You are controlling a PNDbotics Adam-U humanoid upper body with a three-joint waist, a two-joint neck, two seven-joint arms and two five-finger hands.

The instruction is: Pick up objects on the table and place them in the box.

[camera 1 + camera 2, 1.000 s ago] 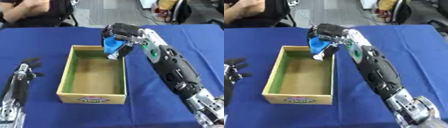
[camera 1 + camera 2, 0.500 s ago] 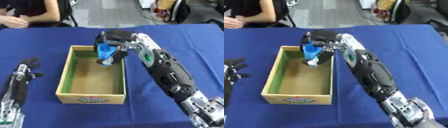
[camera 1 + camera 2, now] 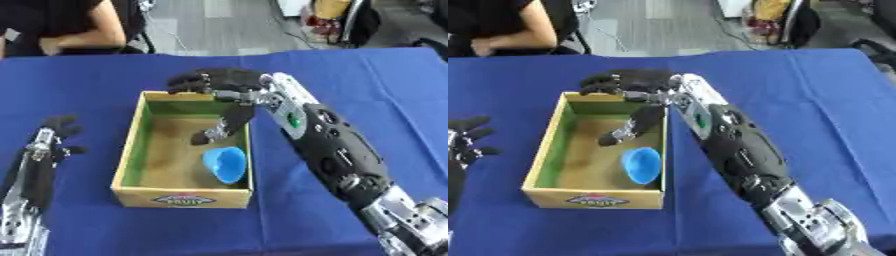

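Note:
A small blue bowl (image 3: 225,164) lies on its side inside the open cardboard box (image 3: 131,143), against the right wall near the front. My right hand (image 3: 214,81) hovers over the box's far right corner, open, fingers stretched left and thumb (image 3: 225,127) hanging down into the box above the bowl, holding nothing. My left hand (image 3: 58,131) hovers open above the blue cloth left of the box.
The table is covered with a blue cloth (image 3: 367,85). A seated person (image 3: 52,25) is at the far left edge, not touching anything. My right forearm (image 3: 330,145) crosses the cloth right of the box.
The right hand held the blue bowl over the box's far right corner; it has opened, and the bowl has dropped into the box.

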